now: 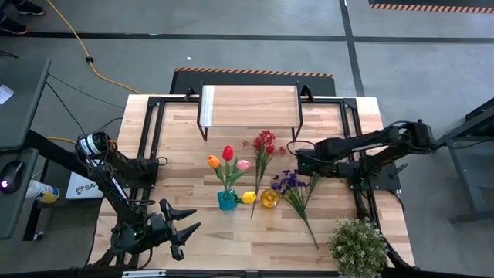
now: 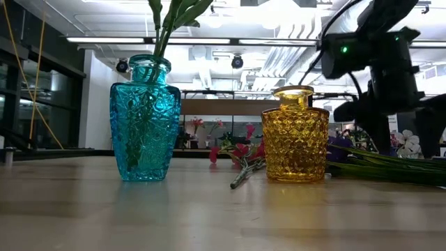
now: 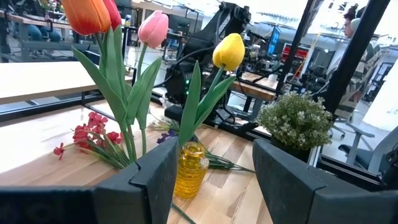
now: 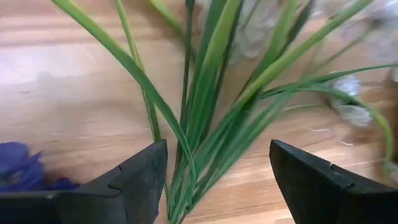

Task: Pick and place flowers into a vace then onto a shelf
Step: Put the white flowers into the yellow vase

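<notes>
Several thin, light, springy stems (image 4: 205, 124) lie between the right gripper's (image 4: 217, 180) parted fingers, best pinched low together; left gripper (image 3: 214, 180) hangs apart.

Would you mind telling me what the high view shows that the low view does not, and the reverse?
Only the high view shows the shelf, the potted plant, the tulip heads, the open left gripper near the front edge, and the right gripper open above the white spray. Only the low view shows the vases' cut-glass patterning. Both share the blue vase, the yellow vase and the red spray.
</notes>
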